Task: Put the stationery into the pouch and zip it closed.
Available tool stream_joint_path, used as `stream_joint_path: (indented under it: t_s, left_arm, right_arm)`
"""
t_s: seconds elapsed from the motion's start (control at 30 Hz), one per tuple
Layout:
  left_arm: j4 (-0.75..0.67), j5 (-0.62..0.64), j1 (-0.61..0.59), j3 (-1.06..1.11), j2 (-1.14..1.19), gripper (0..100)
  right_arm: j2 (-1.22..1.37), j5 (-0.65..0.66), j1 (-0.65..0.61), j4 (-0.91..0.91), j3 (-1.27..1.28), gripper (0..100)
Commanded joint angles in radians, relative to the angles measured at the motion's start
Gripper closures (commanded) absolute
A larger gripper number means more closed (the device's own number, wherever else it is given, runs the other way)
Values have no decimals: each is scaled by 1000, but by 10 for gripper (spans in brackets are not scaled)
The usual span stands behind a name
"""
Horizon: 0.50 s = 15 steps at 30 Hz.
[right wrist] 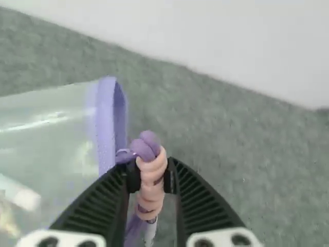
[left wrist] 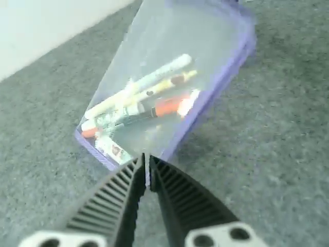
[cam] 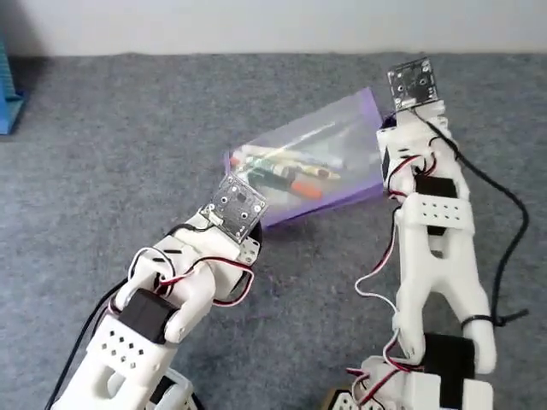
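A clear pouch with purple edging is held up above the grey carpet, holding several pens and markers. In the left wrist view the pouch stretches away from my left gripper, which is shut on the pouch's near purple edge. The pens lie inside, bunched toward that end. My right gripper is shut on the zipper pull cord, a pink and purple loop at the end of the pouch's purple zip strip. In the high view the right gripper sits at the pouch's right end.
Grey carpet spreads all around the pouch. A white wall runs along the back. A blue object stands at the far left edge.
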Motion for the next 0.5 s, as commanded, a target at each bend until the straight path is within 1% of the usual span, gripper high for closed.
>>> stream_joint_path:
  t_s: [0.0,0.1,0.2,0.33,0.4,0.47]
  left_arm:
    - [-6,-5,-8,-28,-15,989]
    - [-3,2,-8,-47,-15,987]
    - [2,101,-20,-84,-15,953]
    - [3,256,-66,-143,-15,813]
    - [25,296,-80,-182,-14,754]
    - [64,304,-77,-228,-14,735]
  right_arm:
    - [-22,-11,-22,85,-114,991]
    - [-96,-80,-67,202,-150,991]
    - [-191,-95,-130,306,-164,991]
    - [-338,-95,-213,395,-164,991]
    - [-409,-89,-255,430,-164,991]
    - [-469,-87,-303,464,-164,991]
